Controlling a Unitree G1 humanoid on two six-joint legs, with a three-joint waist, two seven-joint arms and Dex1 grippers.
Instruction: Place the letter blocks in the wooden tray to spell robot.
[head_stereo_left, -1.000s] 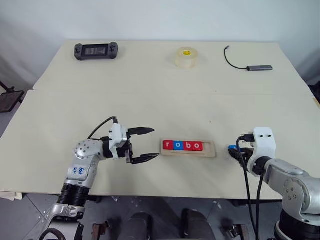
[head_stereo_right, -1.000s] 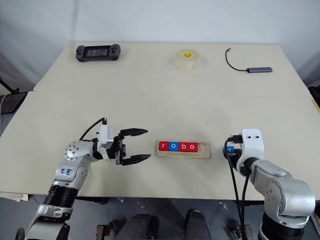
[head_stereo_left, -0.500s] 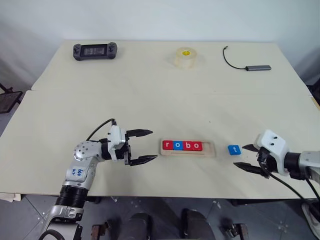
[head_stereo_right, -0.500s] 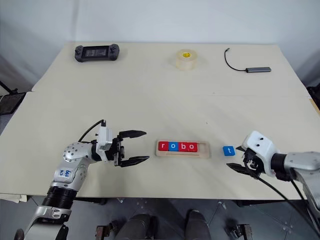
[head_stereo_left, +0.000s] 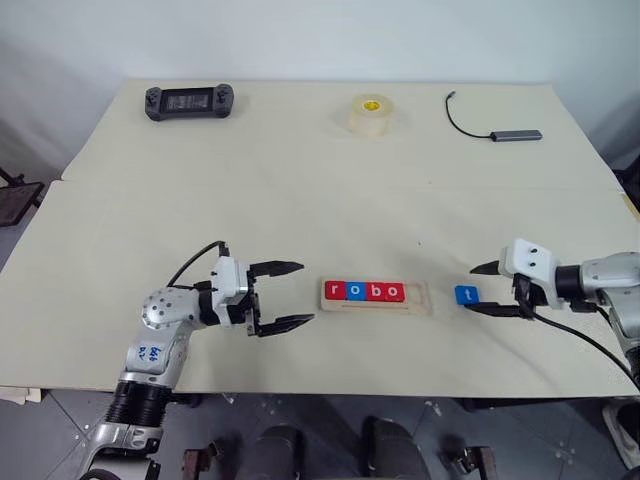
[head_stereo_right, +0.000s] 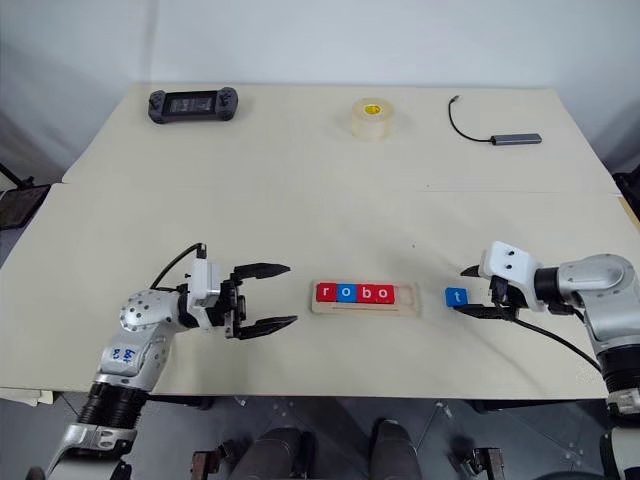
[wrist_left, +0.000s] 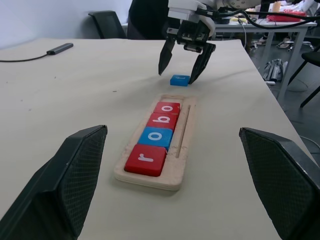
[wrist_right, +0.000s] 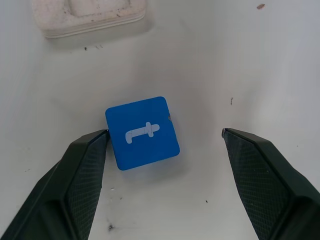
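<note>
The wooden tray (head_stereo_left: 421, 298) lies near the table's front edge. It holds a row of letter blocks: red r (head_stereo_left: 335, 291), blue o (head_stereo_left: 352, 291), red b (head_stereo_left: 373, 291) and red o (head_stereo_left: 393, 292). Its right end slot is bare. A blue t block (head_stereo_left: 466, 295) lies flat on the table just right of the tray. My right gripper (head_stereo_left: 470, 289) is open and points left, one finger on each side of the t block (wrist_right: 142, 132); one finger (wrist_right: 82, 172) is right at the block's edge. My left gripper (head_stereo_left: 307, 292) hangs open left of the tray, empty.
Along the far edge of the table are a black handheld controller (head_stereo_left: 191, 101), a round tape roll (head_stereo_left: 371, 114) and a cable with a grey adapter (head_stereo_left: 505, 133). A seam (head_stereo_left: 300, 183) runs across the table top. The front edge is a short way in front of the tray.
My right gripper has swung from standing over the t block to pointing left at it, with wider jaws now on either side of the uncovered block. The left gripper has stayed put.
</note>
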